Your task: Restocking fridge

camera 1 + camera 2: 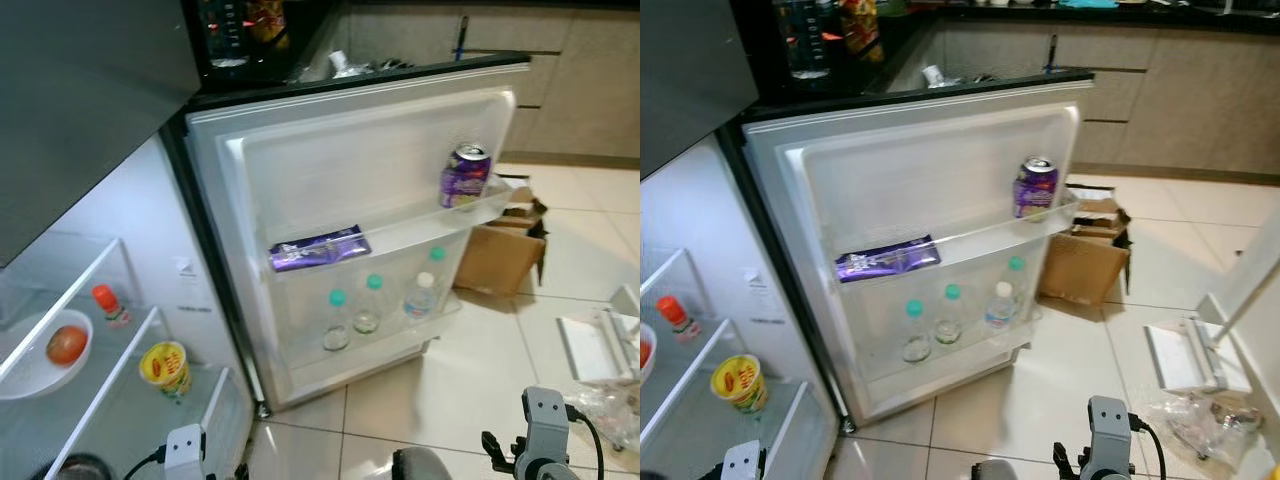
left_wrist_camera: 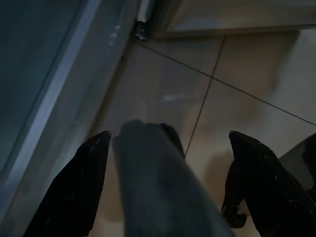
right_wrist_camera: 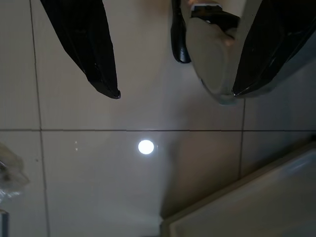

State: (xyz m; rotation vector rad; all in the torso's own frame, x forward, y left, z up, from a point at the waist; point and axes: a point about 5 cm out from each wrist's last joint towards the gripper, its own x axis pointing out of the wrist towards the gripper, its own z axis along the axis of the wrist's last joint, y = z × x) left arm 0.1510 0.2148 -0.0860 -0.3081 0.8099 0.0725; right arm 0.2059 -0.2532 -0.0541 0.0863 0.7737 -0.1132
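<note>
Left eye view: cardboard box (image 1: 497, 254) beside fridge door (image 1: 340, 170).

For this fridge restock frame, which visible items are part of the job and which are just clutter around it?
Part of the job:
fridge door, open
purple can on the upper door shelf
purple packet on the same shelf
water bottles in the lower door shelf
yellow cup, red-capped bottle and bowl on the inner shelves

Lying about:
cardboard box on the floor
plastic bag

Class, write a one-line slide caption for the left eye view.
Open fridge door holding purple can, purple packet and water bottles.
</note>
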